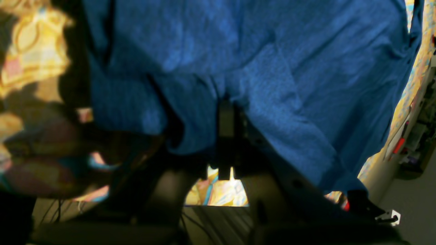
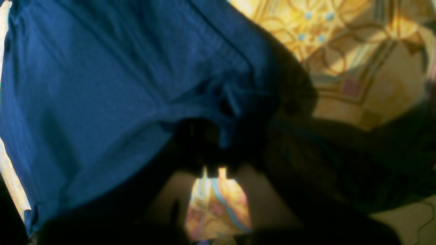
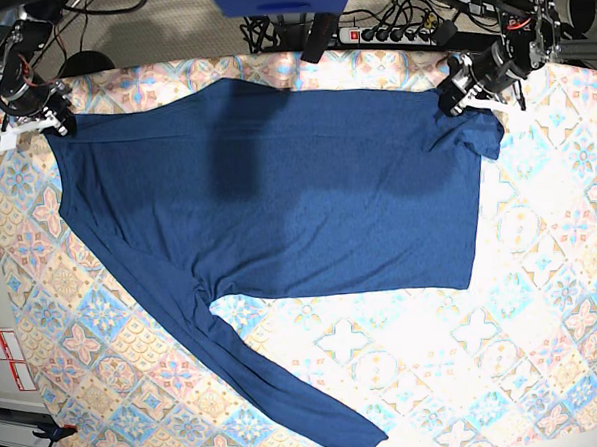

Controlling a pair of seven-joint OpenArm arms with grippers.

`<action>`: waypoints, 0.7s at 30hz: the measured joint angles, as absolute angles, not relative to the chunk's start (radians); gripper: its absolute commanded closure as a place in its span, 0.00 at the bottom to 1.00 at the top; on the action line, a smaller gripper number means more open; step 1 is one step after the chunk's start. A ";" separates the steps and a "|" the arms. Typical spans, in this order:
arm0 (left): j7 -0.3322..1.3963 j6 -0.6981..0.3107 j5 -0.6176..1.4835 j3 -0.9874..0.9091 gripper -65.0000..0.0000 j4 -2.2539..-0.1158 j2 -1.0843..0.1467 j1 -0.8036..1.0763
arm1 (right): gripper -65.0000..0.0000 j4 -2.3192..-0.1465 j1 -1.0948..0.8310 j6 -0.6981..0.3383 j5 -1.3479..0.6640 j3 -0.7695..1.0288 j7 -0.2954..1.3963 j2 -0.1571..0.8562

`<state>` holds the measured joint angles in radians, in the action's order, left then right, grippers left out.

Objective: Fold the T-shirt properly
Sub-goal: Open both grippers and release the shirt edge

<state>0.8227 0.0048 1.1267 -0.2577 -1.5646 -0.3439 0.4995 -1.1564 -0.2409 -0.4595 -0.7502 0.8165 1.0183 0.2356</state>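
While the T-shirt point(image 3: 276, 185) lies spread across the table point(image 3: 546, 351), my left claw point(image 3: 469, 96) and right claw point(image 3: 45, 119) each pinch a far corner — no fold looks finished, and one long sleeve point(image 3: 277, 390) trails toward the near edge.

Near half of tablecloth point(image 3: 456, 365) bare — only T-shirt point(image 3: 278, 205) sleeve crosses it; cables point(image 3: 388, 24) behind.

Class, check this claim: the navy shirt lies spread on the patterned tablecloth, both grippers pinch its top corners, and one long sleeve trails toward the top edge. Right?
Not quite. In the base view the sleeve of the T-shirt trails toward the bottom edge. The rest stands: left gripper and right gripper pinch the top corners on the tablecloth.
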 measured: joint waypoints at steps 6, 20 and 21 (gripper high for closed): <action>0.825 0.007 1.126 -0.257 0.93 -1.565 -0.344 0.470 | 0.81 -1.156 -0.235 -0.460 -0.751 0.817 1.016 0.236; 0.873 0.011 1.138 -0.333 0.69 -1.566 -0.341 0.532 | 0.72 -1.158 -0.247 -0.448 -0.742 0.879 1.015 0.245; 0.872 0.012 1.150 -0.344 0.69 -1.565 -0.344 0.545 | 0.72 -1.158 -0.247 -0.448 -0.741 0.879 1.020 0.250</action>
